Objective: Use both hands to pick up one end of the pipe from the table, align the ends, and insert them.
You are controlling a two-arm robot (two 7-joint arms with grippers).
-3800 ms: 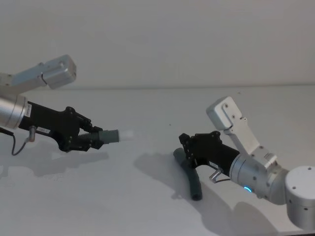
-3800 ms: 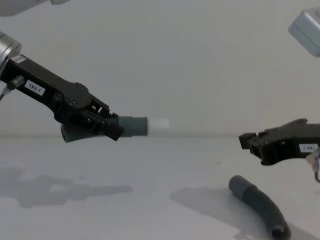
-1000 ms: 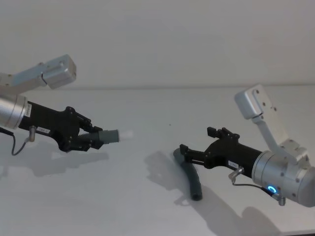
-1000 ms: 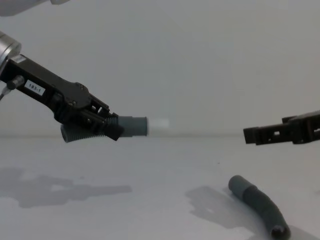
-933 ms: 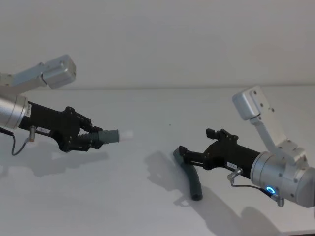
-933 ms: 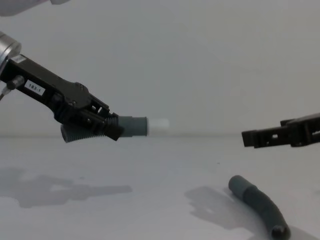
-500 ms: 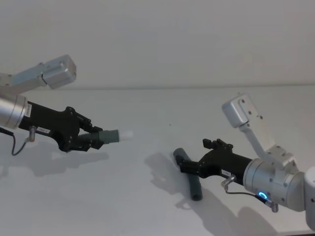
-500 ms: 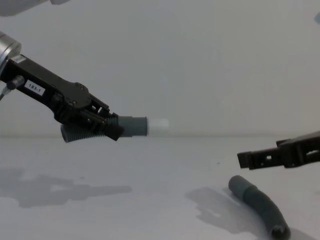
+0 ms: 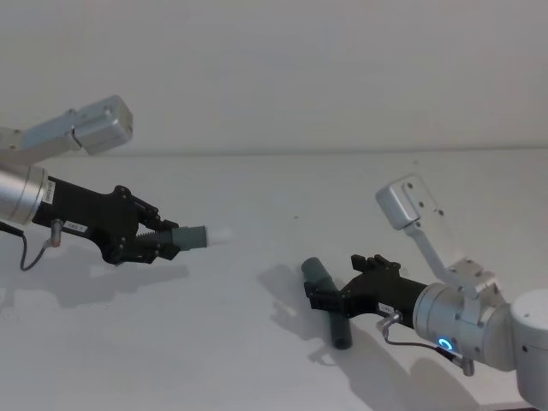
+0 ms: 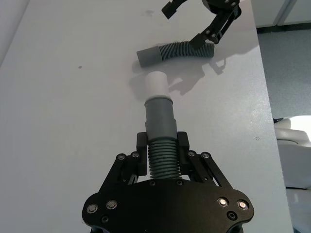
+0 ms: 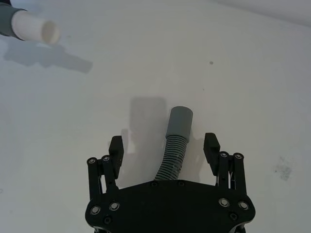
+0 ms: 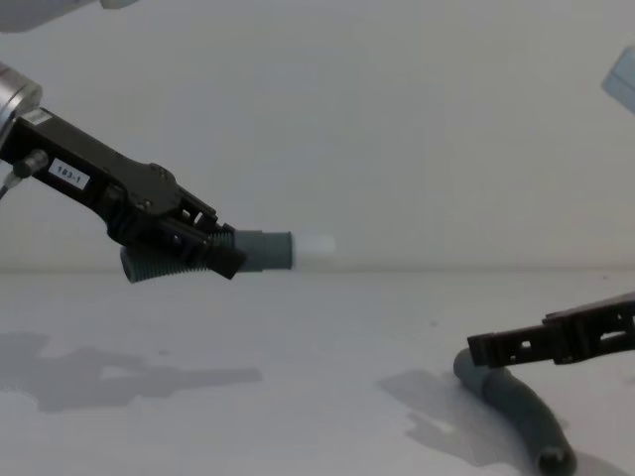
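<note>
**One hose piece aloft, the other framed on the table**

Head view: At 9 o'clock the left tool [image 9: 161, 242], black two-fingered plastic on a silver-grey arm, hangs above the matt white table [image 9: 214, 351]. It is clamped tight on the ribbed middle of the white-tipped hose piece [image 9: 193, 236], a short dark grey tube. The tube's smooth cuff and narrow white end point toward 3 o'clock, clear of the table. At 4 o'clock the right tool [image 9: 336, 287], black as well, sits low over the plain hose piece [image 9: 342, 330]. This curved, dark grey ribbed tube lies on the table, running from 11 o'clock to 5 o'clock.

Left wrist view: The left tool's fingers pinch the ribs just behind the cuff, with the cuff and white end jutting out ahead. Farther across the table lies the plain hose piece, the right tool's spread fingers around its ribbed part. One fingertip is right at the ribs; whether it touches cannot be told.

Right wrist view: The right tool's fingers [image 11: 116, 145] stand wide apart. The plain hose piece's ribs and cuff lie between them, with neither finger against the tube. The white end of the other piece is well apart from it.

Chest view: From 9 o'clock the left tool holds its piece in the air, nearly level, white end toward 3 o'clock. At 4 o'clock a finger of the right tool lies level just over the plain hose piece's cuff. The tube curves away along the table toward 5 o'clock.
</note>
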